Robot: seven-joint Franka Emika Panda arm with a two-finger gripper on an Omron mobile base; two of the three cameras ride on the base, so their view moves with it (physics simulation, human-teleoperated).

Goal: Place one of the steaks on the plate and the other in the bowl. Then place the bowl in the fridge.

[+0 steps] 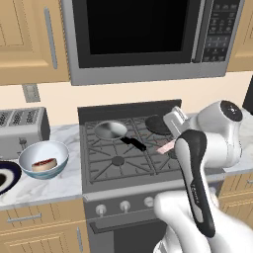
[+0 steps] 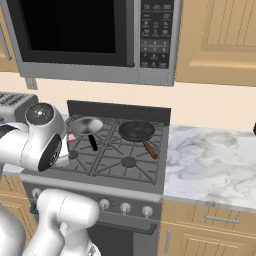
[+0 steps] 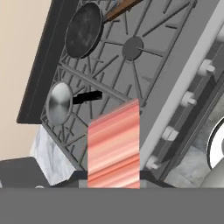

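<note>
Left base view, read from the left: plate [image 1: 6,179] cut by the frame edge on the table [image 1: 59,185], dark and bare as far as can be seen. Just beside it to the right, bowl [image 1: 44,159] with the dark red steak [image 1: 43,164] lying inside, already served. Further right the stove [image 1: 128,148], and over its right half the hand [image 1: 173,141], closed partway on the pale steak [image 1: 164,147], which sticks out leftward between the fingers. Hand view confirms the grip: pink strip [image 3: 113,144] rising from the fingertips, long axis along the hand's own line, stove grates beneath. Judged from this: plate lies well apart to the left of the hand, past the bowl, so the coming carry runs leftward across the stove and over the bowl before lowering. Fridge not to be placed from here.
</note>
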